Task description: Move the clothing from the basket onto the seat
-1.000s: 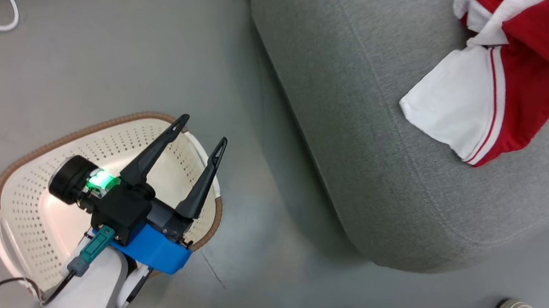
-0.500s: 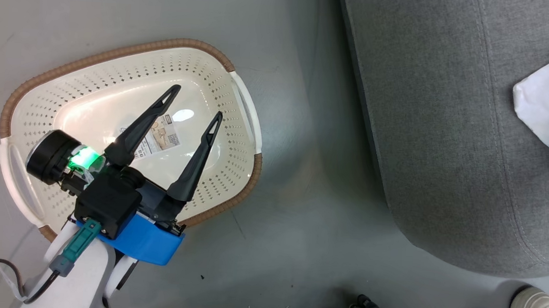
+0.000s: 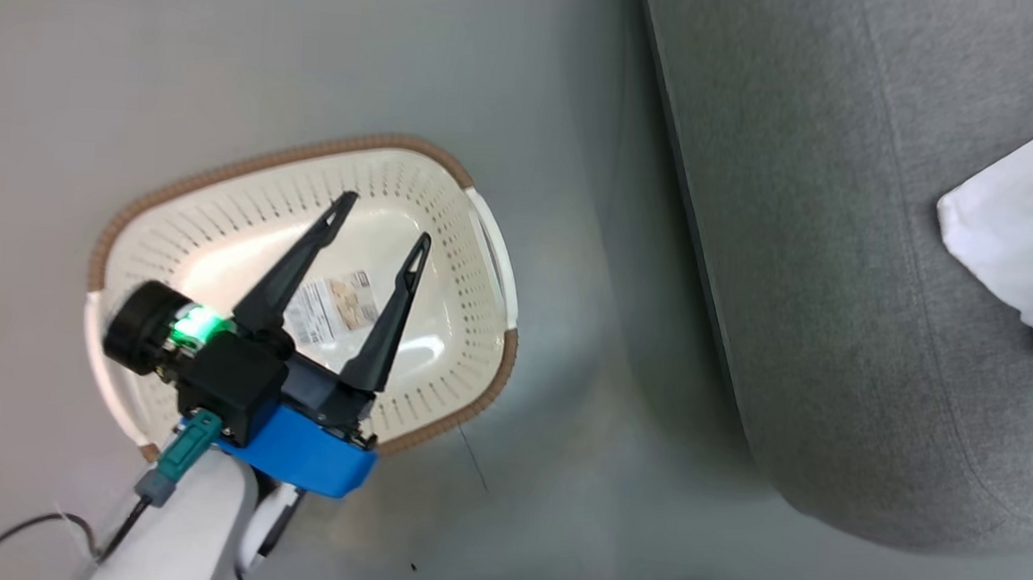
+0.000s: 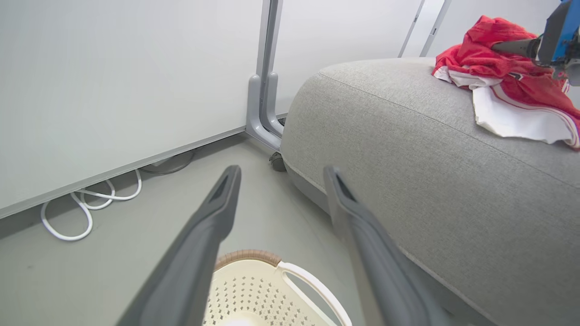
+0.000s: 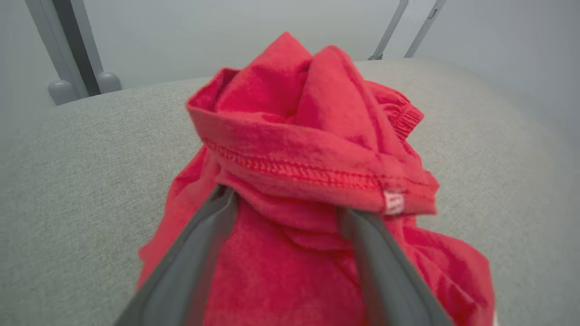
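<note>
My left gripper (image 3: 384, 219) gapes empty beside the grey fabric sofa (image 3: 839, 301) — cream perforated plastic basket (image 3: 328, 146) likewise. Right gripper (image 5: 284, 203) parted (red-and-white soft clothing (image 5: 308, 149) atop sofa).

White cable (image 4: 90, 219) loops on grey floor (image 4: 136, 226) beside wall (image 4: 113, 81)

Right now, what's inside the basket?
Inside the basket I see just a paper label stuck on its cream bottom. The open left gripper hangs over it and hides the near corner, so I can't see what is under there.
</note>
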Controlling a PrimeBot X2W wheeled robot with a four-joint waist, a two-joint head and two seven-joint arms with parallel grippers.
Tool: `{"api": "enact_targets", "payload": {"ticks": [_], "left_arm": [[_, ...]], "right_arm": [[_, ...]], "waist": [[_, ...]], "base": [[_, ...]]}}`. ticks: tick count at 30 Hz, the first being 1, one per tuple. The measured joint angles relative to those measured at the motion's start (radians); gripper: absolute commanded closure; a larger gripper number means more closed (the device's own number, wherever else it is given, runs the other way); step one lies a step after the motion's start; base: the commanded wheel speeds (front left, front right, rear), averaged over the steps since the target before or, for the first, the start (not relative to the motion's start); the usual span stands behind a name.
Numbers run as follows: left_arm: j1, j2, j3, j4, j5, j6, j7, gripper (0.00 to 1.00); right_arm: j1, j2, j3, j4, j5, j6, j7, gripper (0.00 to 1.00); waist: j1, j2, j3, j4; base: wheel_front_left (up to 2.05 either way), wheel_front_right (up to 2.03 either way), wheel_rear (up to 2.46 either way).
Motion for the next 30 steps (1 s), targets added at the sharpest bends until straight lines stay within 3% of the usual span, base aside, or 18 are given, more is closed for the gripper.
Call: {"api": "enact_targets", "payload": {"ticks": [7,13,20,26,30], "left_arm": [[0.07,-0.082,0.025,0.067,-0.057,-0.005,-0.006,0.0],[0.171,-0.117,0.083,0.097,-0.085,-0.014,-0.006,0.0],[0.244,-0.136,0.154,0.123,-0.088,-0.021,-0.007,0.0],[0.286,-0.149,0.212,0.17,-0.09,-0.022,-0.007,0.0],[0.306,-0.151,0.245,0.207,-0.091,-0.023,-0.007,0.0]], "right_arm": [[0.156,-0.001,0.12,-0.044,0.049,0.0,-0.014,0.0],[0.329,0.034,0.239,-0.193,0.153,0.0,0.007,0.0],[0.597,0.065,0.289,-0.556,0.187,0.0,0.081,0.0],[0.83,0.174,0.265,-0.899,0.131,0.0,0.199,0.0],[0.926,0.245,0.253,-1.063,0.104,0.0,0.252,0.0]], "waist": [[-0.0003,0.0,-0.165,0.047],[-0.0004,0.0,-0.321,0.095],[-0.0006,0.0,-0.474,0.165],[-0.0004,0.0,-0.554,0.239],[-0.0003,0.0,-0.592,0.276]], "base": [[0.0,0.0,0.0],[0.0,0.0,0.0],[0.0,0.0,0.0],[0.0,0.0,0.0],[0.0,0.0,0.0]]}}
